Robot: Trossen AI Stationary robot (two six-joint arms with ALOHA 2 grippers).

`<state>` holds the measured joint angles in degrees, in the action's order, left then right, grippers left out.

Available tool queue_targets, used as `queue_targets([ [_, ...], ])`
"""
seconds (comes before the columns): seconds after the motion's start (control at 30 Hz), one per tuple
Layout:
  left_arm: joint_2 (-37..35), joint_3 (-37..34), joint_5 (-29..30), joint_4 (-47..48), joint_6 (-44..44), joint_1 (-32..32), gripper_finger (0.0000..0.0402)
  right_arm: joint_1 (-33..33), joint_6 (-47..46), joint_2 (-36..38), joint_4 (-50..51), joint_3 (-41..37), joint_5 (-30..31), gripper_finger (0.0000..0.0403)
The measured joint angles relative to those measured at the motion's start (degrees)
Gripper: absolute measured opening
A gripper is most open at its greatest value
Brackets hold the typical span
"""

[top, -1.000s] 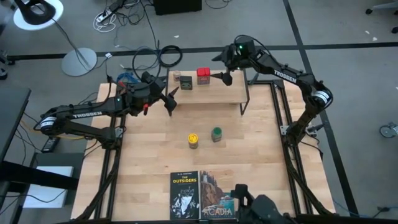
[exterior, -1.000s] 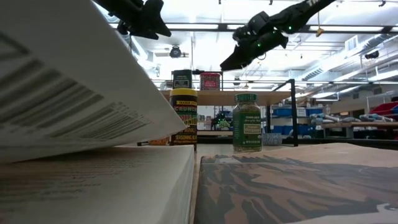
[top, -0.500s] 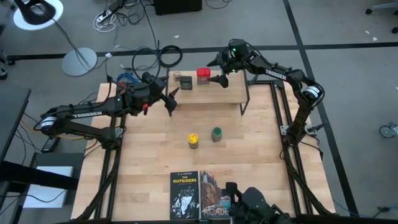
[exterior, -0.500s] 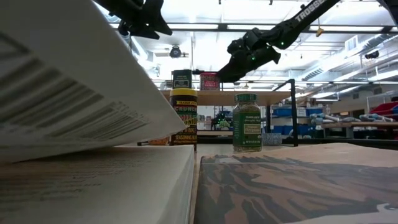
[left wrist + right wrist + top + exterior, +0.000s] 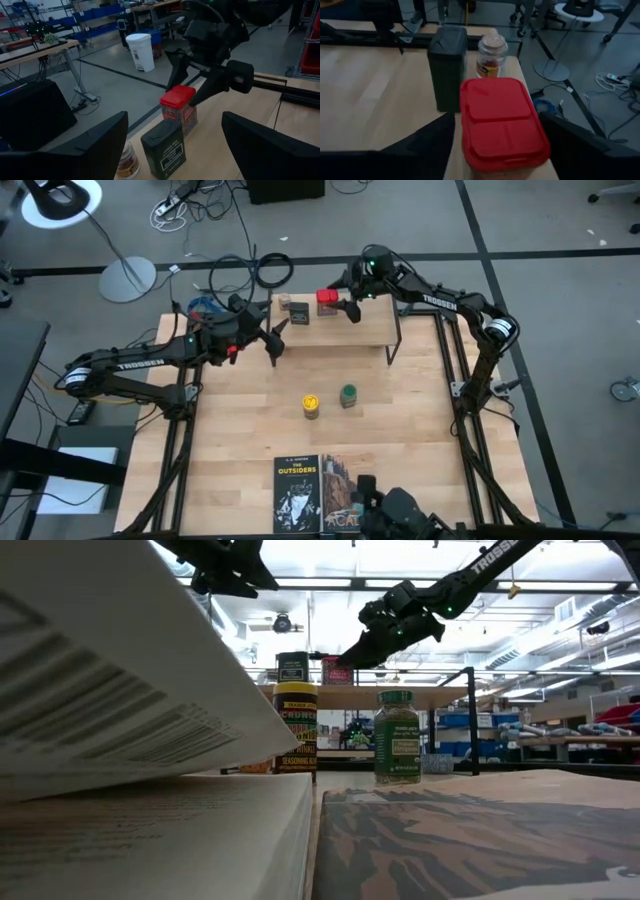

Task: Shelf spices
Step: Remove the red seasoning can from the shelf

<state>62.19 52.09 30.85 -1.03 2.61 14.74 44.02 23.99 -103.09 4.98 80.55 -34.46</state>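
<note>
The big light wooden tabletop (image 5: 250, 420) fills the view, and at its far edge stands the low rack with the pale wooden top board and thin black legs (image 5: 370, 330). Two paperback books (image 5: 320, 490) lie side by side at the near edge, one black, one with a painted cover. The left arm hangs over the table just beside the rack's left end, its gripper (image 5: 274, 338) raised clear of everything with fingers spread wide and nothing between them. Over at the rack, the right gripper (image 5: 340, 295) reaches in low above the top board, and its two dark fingers sit one on each side of the red-lidded square tin (image 5: 502, 122), apart, bracketing it closely; whether they press on its sides cannot be told from here. That red tin stands upright on the board, and right beside it is the dark grey flip-top tin (image 5: 447, 67), with a small clear round jar with a cork-coloured lid (image 5: 491, 55) just behind that, near the board's left end. Down on the open tabletop, mid-table, the yellow-lidded round jar (image 5: 311, 407) and the green-lidded round jar (image 5: 348, 395) stand upright, close together, well apart from the rack.
</note>
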Motion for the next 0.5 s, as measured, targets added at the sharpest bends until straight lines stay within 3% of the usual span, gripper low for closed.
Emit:
queue_targets([
  [0.2,0.0,-0.02,0.02,0.0,-0.37,-0.13,0.0327,-1.65,-0.1,0.04,1.05,0.0,1.88,0.022],
  [0.5,0.0,-0.02,0.19,0.04,-0.84,-0.15,0.0327,-3.5,-3.0,0.44,4.8,0.31,3.21,0.0218],
])
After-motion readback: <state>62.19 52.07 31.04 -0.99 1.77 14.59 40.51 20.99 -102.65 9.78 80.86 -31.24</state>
